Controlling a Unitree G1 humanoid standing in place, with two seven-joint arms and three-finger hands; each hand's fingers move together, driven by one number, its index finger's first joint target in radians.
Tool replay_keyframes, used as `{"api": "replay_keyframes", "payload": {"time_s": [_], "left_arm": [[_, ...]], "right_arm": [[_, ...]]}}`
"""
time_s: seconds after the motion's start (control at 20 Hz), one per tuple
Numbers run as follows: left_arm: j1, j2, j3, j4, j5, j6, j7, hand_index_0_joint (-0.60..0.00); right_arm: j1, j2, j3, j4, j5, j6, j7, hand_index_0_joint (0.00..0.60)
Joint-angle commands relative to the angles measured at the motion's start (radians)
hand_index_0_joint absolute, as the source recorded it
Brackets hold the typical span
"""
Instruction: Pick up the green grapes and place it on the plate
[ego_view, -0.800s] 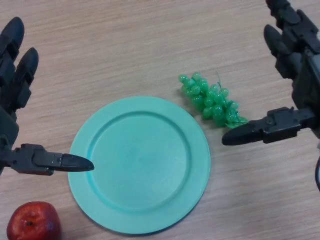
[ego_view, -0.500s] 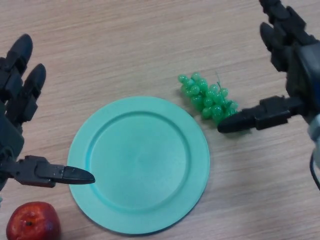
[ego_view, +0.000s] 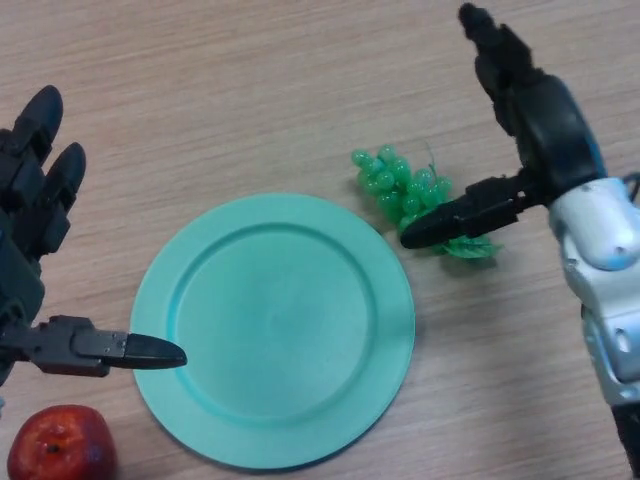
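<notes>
A bunch of green grapes (ego_view: 400, 186) lies on the wooden table just right of the teal plate (ego_view: 272, 328). My right hand (ego_view: 540, 135) hovers over the grapes' right end, fingers straight and pointing away, thumb (ego_view: 450, 213) stretched left across the bunch's near side; it hides part of the grapes. It holds nothing. My left hand (ego_view: 28, 235) is open at the left edge, its thumb tip over the plate's left rim.
A red apple (ego_view: 60, 444) sits at the bottom left corner, close to the plate and under my left hand. Bare wooden table surrounds the plate at the top and bottom right.
My right hand has moved left and down over the grapes, its thumb now crossing the bunch. The left hand shifted only slightly.
</notes>
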Motion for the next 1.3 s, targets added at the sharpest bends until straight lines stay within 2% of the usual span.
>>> {"api": "replay_keyframes", "payload": {"time_s": [0.05, 0.25, 0.5, 0.55, 0.6, 0.65, 0.7, 0.75, 0.8, 1.0, 1.15, 1.3], "left_arm": [[-0.031, 0.051, 0.112, -0.105, -0.074, -0.029, 0.02, 0.0], [-0.046, 0.059, 0.143, -0.114, -0.102, -0.006, 0.033, 0.0], [-0.021, 0.042, 0.141, -0.115, -0.085, -0.04, 0.033, 0.0], [-0.02, 0.042, 0.142, -0.114, -0.084, -0.042, 0.033, 0.0], [-0.018, 0.041, 0.144, -0.111, -0.082, -0.047, 0.033, 0.0], [-0.017, 0.04, 0.146, -0.109, -0.081, -0.051, 0.032, 0.0], [-0.013, 0.039, 0.152, -0.104, -0.079, -0.06, 0.032, 0.0], [-0.009, 0.037, 0.158, -0.098, -0.075, -0.069, 0.032, 0.0], [-0.003, 0.035, 0.163, -0.092, -0.066, -0.082, 0.031, 0.0], [0.005, 0.028, 0.169, -0.079, -0.048, -0.109, 0.033, 0.0], [0.007, 0.024, 0.165, -0.078, -0.039, -0.119, 0.039, 0.0], [0.006, 0.024, 0.166, -0.073, -0.04, -0.125, 0.041, 0.0]], "right_arm": [[-0.1, -0.005, -0.039, 0.05, -0.046, -0.177, -0.077, 0.0], [-0.156, 0.003, -0.025, 0.275, -0.096, -0.257, -0.127, 0.0], [-0.225, 0.004, 0.034, 0.494, -0.09, -0.354, -0.217, 0.0], [-0.227, 0.004, 0.036, 0.499, -0.09, -0.356, -0.219, 0.049], [-0.231, 0.004, 0.04, 0.51, -0.092, -0.361, -0.225, 0.199], [-0.234, 0.004, 0.046, 0.519, -0.094, -0.364, -0.23, 0.299], [-0.238, 0.004, 0.059, 0.533, -0.095, -0.361, -0.235, 0.448], [-0.235, 0.004, 0.075, 0.537, -0.081, -0.347, -0.228, 0.548], [-0.228, 0.004, 0.09, 0.538, -0.064, -0.328, -0.212, 0.6], [-0.212, 0.004, 0.077, 0.487, 0.012, -0.257, -0.182, 0.6], [-0.216, 0.004, 0.064, 0.446, 0.023, -0.233, -0.171, 0.6], [-0.208, 0.004, 0.047, 0.27, 0.098, -0.11, -0.142, 0.6]]}}
